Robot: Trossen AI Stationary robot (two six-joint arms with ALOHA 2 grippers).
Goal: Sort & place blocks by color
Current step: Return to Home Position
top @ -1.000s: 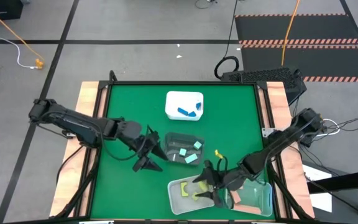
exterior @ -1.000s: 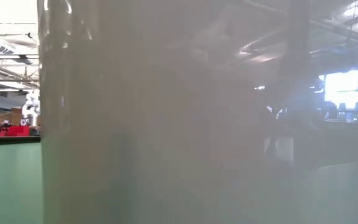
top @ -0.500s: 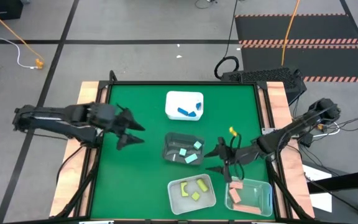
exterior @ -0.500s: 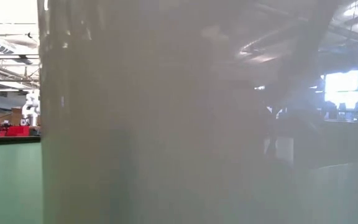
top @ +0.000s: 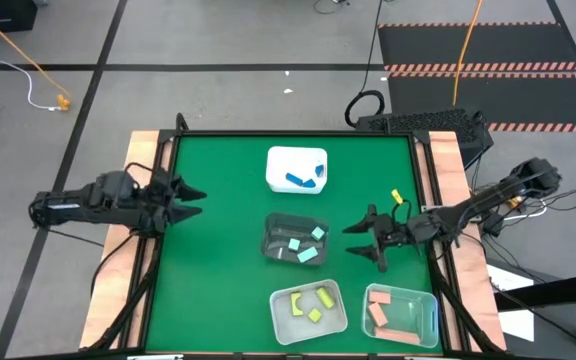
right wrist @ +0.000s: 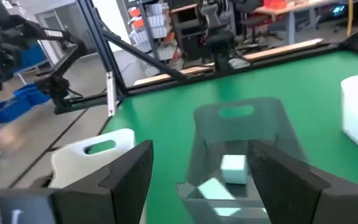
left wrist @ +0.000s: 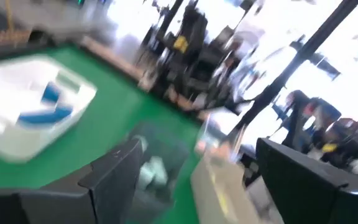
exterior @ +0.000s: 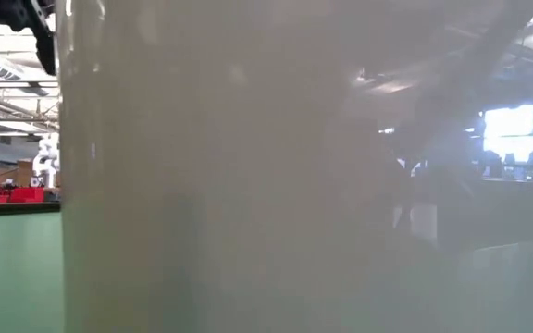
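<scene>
We see both grippers spread wide and empty: the left gripper (top: pixel 197 201) at the table's (top: pixel 218 165) left edge, the right gripper (top: pixel 362 246) beside the dark tub (top: pixel 273 222), which holds mint blocks (top: pixel 307 254). Blue blocks (top: pixel 303 180) lie in the white tub (top: pixel 278 155), yellow blocks (top: pixel 323 297) in the grey tub (top: pixel 277 300), and pink blocks (top: pixel 377 315) in the clear tub (top: pixel 431 300).

Blue blocks (top: pixel 301 180): three, one set apart, flat in the white tub (top: pixel 278 158).
Mint blocks (top: pixel 308 254): three, apart, in the dark tub (top: pixel 273 225).
Yellow blocks (top: pixel 324 297): three, close together, in the grey tub (top: pixel 280 325).
Pink blocks (top: pixel 392 334): a few bars, flat in the clear tub (top: pixel 431 320).
</scene>
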